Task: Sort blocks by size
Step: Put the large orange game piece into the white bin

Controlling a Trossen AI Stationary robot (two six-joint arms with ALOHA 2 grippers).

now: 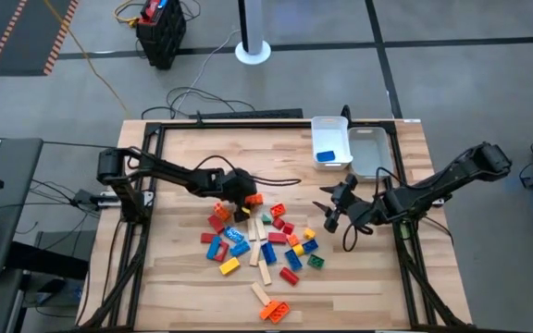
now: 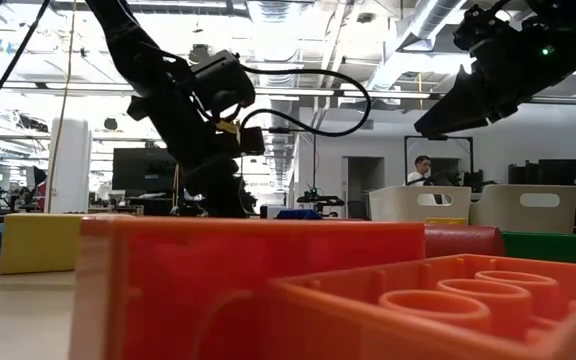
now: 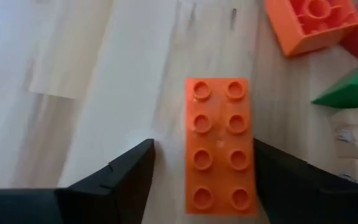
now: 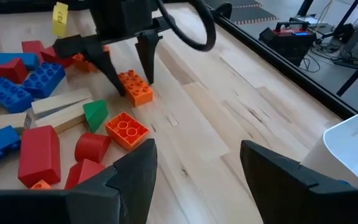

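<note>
Left wrist view gives us the long orange brick [image 3: 219, 144] between the left gripper [image 3: 204, 180] fingers, spread, not gripping; right wrist view shows nearby bricks too.

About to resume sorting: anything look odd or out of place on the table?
Nothing stands out. The blocks lie loosely heaped at mid-table, one blue block in a white tray. The left gripper straddles an orange block, jaws open.

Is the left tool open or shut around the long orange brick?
Open. The left tool straddles the long orange brick, studs up on the table, with a gap showing between only the left finger and the brick.
</note>
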